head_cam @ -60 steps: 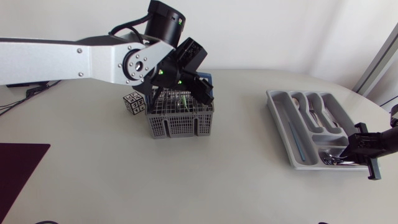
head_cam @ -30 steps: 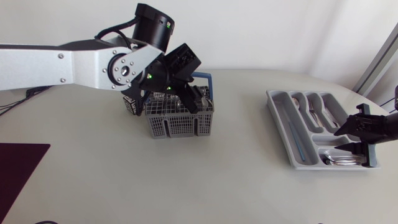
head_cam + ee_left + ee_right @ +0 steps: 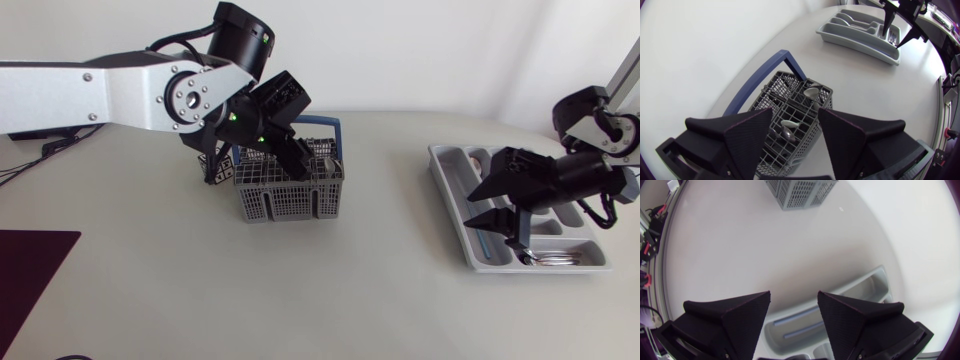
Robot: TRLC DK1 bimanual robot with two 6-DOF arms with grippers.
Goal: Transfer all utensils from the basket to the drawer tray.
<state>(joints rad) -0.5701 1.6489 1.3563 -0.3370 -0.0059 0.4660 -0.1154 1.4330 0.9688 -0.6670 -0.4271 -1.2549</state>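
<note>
Left gripper [image 3: 795, 117]: fingers spread, empty, just above the basket [image 3: 290, 192].
Utensils [image 3: 811, 92]: spoons standing inside the basket (bowls up).
Right gripper [image 3: 794, 296]: fingers apart, empty, over the drawer tray [image 3: 441, 162].

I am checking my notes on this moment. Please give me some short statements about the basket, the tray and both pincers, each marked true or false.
1. The left pincer hangs open above the basket. True.
2. The basket is empty. False: spoons lie in it.
3. The right pincer holds a fork. False: it is open and empty.
4. The drawer tray holds utensils. True.
5. The basket's handle is red. False: it is blue.
</note>
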